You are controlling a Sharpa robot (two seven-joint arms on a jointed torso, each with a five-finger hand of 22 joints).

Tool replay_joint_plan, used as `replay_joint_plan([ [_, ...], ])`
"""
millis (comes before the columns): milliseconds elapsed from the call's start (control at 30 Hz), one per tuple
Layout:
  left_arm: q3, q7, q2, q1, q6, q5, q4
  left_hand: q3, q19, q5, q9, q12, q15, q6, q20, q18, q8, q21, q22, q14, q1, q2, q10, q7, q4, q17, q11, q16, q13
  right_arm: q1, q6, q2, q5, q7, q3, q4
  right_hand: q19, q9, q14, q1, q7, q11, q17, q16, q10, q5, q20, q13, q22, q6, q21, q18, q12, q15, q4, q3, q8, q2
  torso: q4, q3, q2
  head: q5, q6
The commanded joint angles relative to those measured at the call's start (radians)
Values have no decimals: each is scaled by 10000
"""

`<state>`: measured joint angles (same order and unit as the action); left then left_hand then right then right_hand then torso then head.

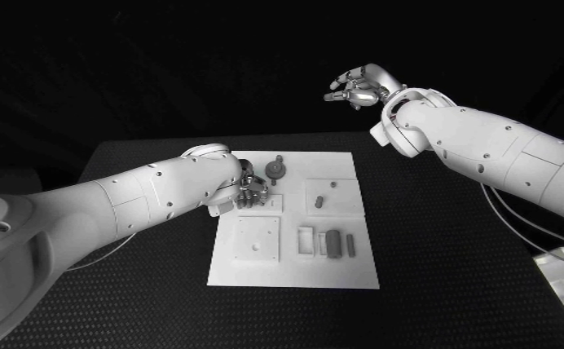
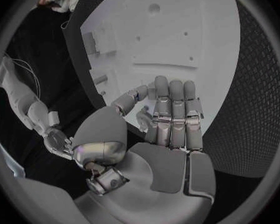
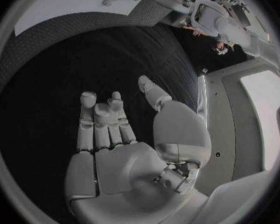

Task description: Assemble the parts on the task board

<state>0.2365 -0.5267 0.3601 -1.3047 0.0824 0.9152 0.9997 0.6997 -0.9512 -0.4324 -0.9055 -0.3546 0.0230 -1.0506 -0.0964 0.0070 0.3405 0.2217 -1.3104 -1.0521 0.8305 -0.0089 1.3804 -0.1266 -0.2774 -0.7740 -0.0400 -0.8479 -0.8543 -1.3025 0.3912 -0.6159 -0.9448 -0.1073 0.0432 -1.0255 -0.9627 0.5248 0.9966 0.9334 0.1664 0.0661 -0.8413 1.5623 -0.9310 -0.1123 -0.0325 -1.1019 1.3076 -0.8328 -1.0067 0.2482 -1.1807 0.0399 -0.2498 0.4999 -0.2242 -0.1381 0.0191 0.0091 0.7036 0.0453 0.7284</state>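
Left hand: the left hand (image 1: 248, 193) hangs low over the left side of the task board (image 1: 294, 267), near its far end. In the left wrist view its fingers (image 2: 172, 115) lie straight and side by side, the thumb apart from them. Whether anything is pinched I cannot tell; a small piece (image 2: 142, 115) sits between thumb and fingers, too unclear to judge.

Right hand: the right hand (image 1: 362, 88) is raised above and beyond the far edge of the counter (image 1: 141, 284), away from the board. Its palm is bare, fingers loosely apart and slightly curled, holding nothing.

Task board: a white plate lying flat in the middle of the black counter, long side running away from the robot.

Parts on the board: a round grey part with a stem (image 1: 275, 169) at the far end, just beside the left hand; a small upright grey peg (image 1: 319, 200) in the square panel to its right; two dark bars (image 1: 334, 243) lying side by side just right of the small white trays nearer the robot; a square plate with small holes (image 1: 257, 238) to their left.

In the way: the left forearm (image 1: 153, 194) crosses the board's far left corner and hides what lies under the hand.

Around: a cable (image 1: 517, 218) trails under the right arm over the counter's right side.
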Motion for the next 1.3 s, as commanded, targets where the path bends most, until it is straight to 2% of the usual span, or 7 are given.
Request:
replay_joint_plan([
  [33, 16, -51, -23, 53, -99, 199, -22, 37, -53, -66, -149, -49, -13, -1065, -2, -70, 65, -35, -189, 75, 32, 108, -24, 953, 15, 25, -61, -49, 14, -1, -129, 20, -57, -79, 7, -1, 92, -13, -64, 10, 99, -7, 12, 6, 90, -50, -12, 18, 140, 39, 48, 136, -43, 2, -49, -22, 16, 83, 2, 0, 1, 18, -11],
  [467, 16, -30, -34, 69, -181, 367, -34, 36, -51, -54, -156, -65, -11, -1075, -3, -69, 49, -30, -190, 95, 41, 123, -23, 954, 1, 139, -63, -132, 39, -1, -170, 33, -81, -69, 7, 7, 93, -17, -65, 10, 99, -7, 14, 8, 92, -50, -16, 25, 140, 38, 47, 136, -48, 1, -58, -30, 14, 89, 1, 0, 1, 13, -4],
  [833, 16, -49, -68, 82, 198, 955, 61, 38, -53, -72, -163, -79, -7, -1084, -5, -69, 36, -23, -191, 112, 54, 108, -22, 956, -8, 237, -66, -205, 60, -1, -196, 17, -96, -58, 7, -18, 94, -19, -66, 14, 99, -7, 17, 10, 93, -51, -18, 31, 140, 37, 47, 136, -51, 1, -66, -34, 12, 97, 2, -1, -2, 11, 18],
  [1300, 16, -49, -117, 102, 151, 1155, 54, -9, -92, -76, -186, -131, 11, -1154, -18, -70, 35, 7, -191, 111, 5, 95, 22, 980, 66, 437, -83, -382, 100, -1, -214, 26, -104, -56, 7, -8, 96, -22, -68, 28, 99, -7, 19, 12, 94, -52, -19, 36, 140, 37, 47, 136, -55, 1, -81, -33, 10, 106, 2, 7, 2, -2, 20],
])
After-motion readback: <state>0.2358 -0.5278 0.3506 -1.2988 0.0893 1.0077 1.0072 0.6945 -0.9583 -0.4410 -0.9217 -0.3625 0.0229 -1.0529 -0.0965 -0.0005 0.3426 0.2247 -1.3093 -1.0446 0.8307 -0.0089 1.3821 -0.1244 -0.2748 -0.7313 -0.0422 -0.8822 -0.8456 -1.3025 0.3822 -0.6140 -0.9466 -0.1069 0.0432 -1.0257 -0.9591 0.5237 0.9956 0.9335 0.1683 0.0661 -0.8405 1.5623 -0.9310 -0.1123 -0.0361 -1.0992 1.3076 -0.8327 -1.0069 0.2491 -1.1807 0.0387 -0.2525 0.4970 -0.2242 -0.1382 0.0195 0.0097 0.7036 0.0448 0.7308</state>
